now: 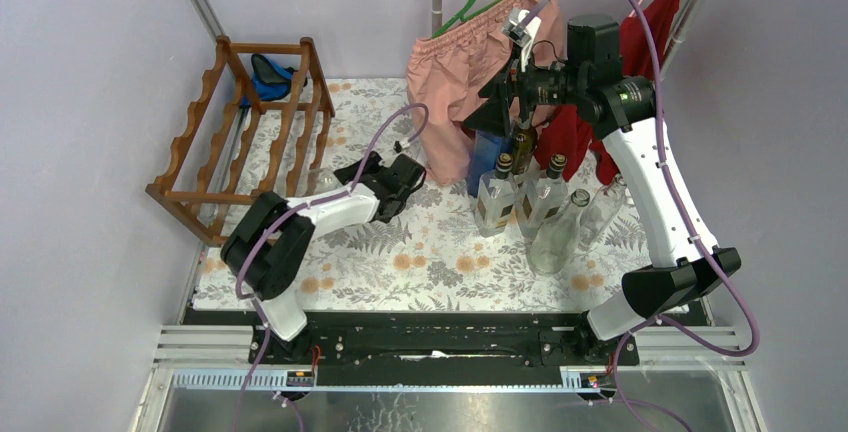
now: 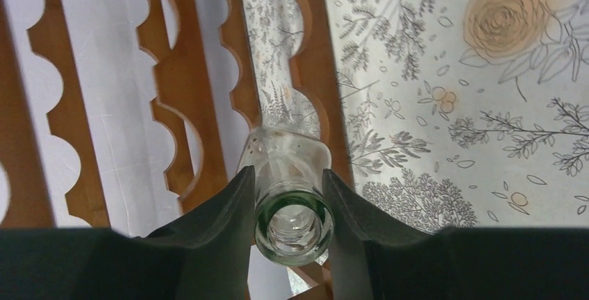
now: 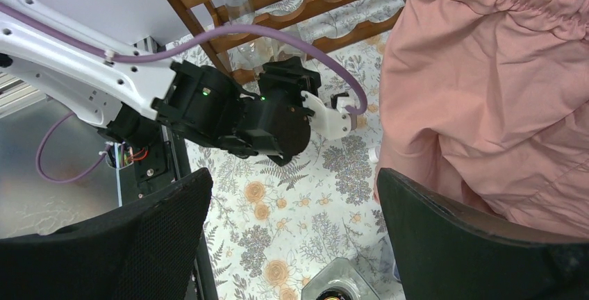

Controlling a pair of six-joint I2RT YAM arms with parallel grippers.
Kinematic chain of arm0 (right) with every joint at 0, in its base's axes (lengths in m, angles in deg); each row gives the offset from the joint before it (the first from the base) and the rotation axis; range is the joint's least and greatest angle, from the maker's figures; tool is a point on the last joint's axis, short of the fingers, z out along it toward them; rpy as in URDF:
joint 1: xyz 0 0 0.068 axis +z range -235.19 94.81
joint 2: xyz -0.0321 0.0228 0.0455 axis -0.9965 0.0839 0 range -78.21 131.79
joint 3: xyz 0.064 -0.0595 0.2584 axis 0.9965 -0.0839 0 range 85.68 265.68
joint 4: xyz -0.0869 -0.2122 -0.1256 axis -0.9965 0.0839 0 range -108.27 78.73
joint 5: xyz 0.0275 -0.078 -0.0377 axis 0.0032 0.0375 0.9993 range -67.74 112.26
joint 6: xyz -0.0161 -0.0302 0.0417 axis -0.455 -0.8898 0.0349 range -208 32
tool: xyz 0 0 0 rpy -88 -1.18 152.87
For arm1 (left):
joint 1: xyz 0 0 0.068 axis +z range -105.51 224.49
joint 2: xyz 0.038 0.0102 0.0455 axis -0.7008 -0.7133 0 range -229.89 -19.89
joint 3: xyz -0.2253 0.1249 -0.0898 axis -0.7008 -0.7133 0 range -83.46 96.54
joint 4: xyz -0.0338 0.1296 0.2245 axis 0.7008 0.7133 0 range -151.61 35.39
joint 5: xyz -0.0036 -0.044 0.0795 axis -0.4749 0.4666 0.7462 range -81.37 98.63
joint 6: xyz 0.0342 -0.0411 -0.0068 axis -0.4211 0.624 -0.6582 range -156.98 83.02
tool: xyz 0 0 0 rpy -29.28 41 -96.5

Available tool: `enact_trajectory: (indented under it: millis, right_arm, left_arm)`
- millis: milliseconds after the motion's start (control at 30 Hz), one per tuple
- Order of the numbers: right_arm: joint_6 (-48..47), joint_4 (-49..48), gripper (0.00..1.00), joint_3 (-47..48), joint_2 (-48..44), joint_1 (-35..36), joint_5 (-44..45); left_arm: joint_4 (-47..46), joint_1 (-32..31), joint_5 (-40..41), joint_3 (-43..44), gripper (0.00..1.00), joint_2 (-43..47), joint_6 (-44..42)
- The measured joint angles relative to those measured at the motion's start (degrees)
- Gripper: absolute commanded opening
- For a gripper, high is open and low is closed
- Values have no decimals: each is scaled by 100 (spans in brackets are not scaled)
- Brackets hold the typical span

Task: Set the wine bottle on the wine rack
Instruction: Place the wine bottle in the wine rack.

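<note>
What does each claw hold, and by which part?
The left claw grips the clear wine bottle by its neck, near the mouth. The right claw is open, holding nothing.

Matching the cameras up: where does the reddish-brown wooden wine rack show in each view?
Top external: reddish-brown wooden wine rack, upper left.
Left wrist: rack fills the left half, beyond the clear glass bottle.
Right wrist: rack along the top edge, centre.
Shared landmark: the floral tablecloth beneath it.

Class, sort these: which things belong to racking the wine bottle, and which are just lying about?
For the job: wine rack, clear bottle, left hand gripping its neck.
Lying about: pink shorts, red garment, standing bottles, blue cloth.
</note>
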Motion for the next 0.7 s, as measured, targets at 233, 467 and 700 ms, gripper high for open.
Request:
enact_trajectory:
  millis: [233, 467, 700]
  right_arm:
    - [-2, 0, 96, -22, -11, -2, -2]
    - [-7, 2, 96, -22, -11, -4, -92]
    - [-157, 225, 100, 243, -11, -4, -122]
  left_arm:
    - [15, -24, -299, -96, 69, -350, 439]
    - [402, -212, -501, 210, 86, -280, 1054]
    - [1198, -560, -925, 1150, 86, 323, 1810]
